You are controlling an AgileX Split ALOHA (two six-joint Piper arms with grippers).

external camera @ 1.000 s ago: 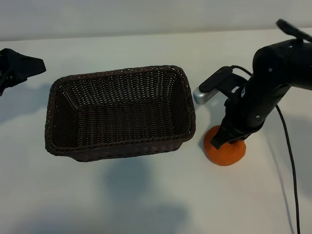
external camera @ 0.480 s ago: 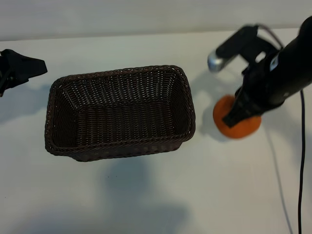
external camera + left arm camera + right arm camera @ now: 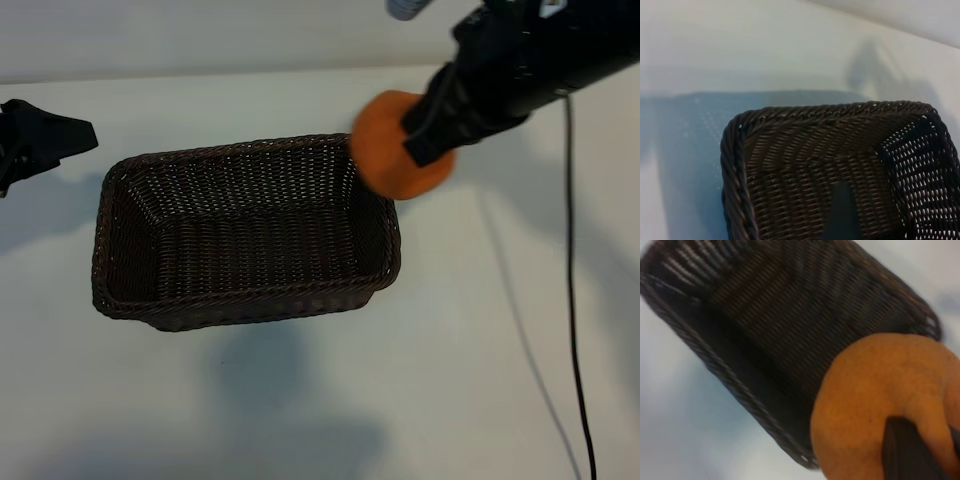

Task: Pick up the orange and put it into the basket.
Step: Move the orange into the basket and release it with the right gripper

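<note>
Orange [image 3: 390, 150]: held off the table, over the far right corner of the basket [image 3: 140, 305]; part of it hangs past the rim.
Right gripper [image 3: 425, 128]: closed on the orange; a dark finger [image 3: 905, 450] lies across the fruit's skin in the right wrist view.
Left gripper [image 3: 40, 140]: parked at the table's left edge, beside the basket's left end, jaws wide, holding nothing.
Basket: empty, standing flat at mid-table, long axis running left to right.
Step in hand: carrying the orange over the basket for release.
How to do it well: bring the fruit further in, toward the middle of the floor, clear of the braided rim; lower it before opening, since a round fruit dropped from height is likely to bounce or roll.
Orange's axis: nearly round, so no clear long axis; slightly flattened, but which way its knob points cannot be told.
</note>
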